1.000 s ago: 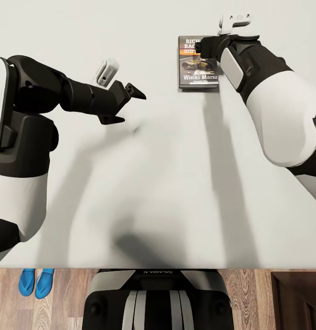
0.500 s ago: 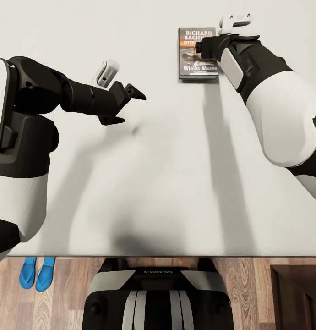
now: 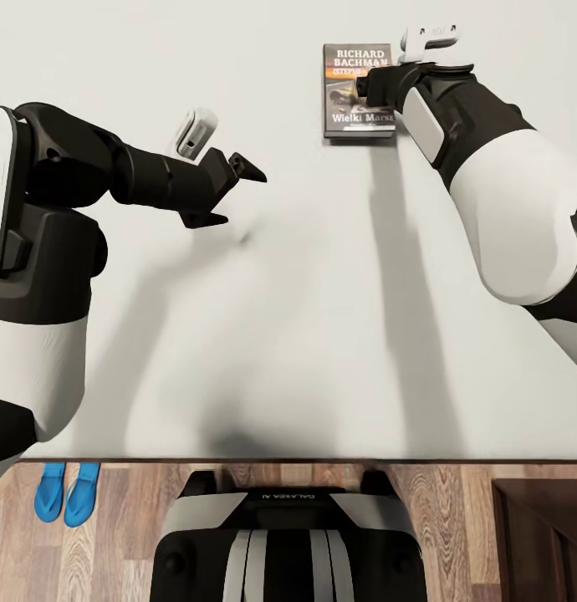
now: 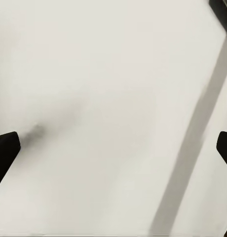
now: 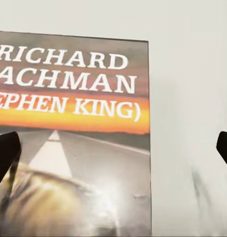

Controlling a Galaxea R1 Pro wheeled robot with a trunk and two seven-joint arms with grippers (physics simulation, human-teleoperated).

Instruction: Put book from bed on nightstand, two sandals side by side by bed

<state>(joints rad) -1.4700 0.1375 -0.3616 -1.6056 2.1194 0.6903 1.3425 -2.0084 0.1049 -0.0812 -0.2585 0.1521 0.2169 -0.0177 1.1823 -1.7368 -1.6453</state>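
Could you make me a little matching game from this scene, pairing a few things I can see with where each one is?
Things:
1. book
2. two sandals
3. left end effector
4. right end effector

Places:
A. on the wood floor beside the bed
B. over bare mattress, nothing between its fingers
C. lying flat on the mattress
D. over the book's cover, fingers apart

Pairs: 1-C, 2-A, 3-B, 4-D
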